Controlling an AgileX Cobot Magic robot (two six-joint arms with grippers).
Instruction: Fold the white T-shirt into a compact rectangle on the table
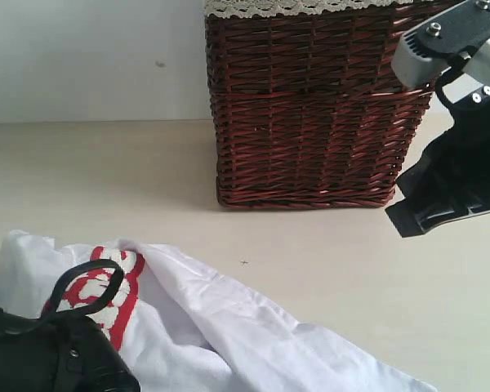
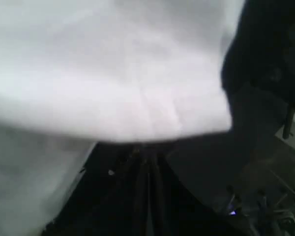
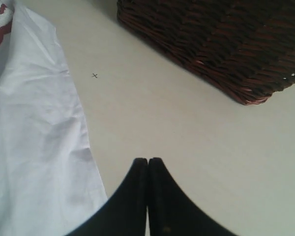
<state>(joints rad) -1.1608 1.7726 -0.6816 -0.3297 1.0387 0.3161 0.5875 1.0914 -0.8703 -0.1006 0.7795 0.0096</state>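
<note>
At the near left, the left gripper (image 2: 147,153) is pinched on a fold of the white T-shirt (image 1: 229,327). The shirt lies crumpled across the near part of the table (image 1: 106,180), its red-outlined lettering showing. Farther back, right of centre, stands a dark wicker basket (image 1: 310,106). At the right, the right gripper (image 3: 147,163) hovers over bare table, pressed together and holding nothing.

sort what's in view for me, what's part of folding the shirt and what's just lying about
For the job: white T-shirt, table.
Lying about: wicker basket with lace trim, standing apart from the shirt.
</note>
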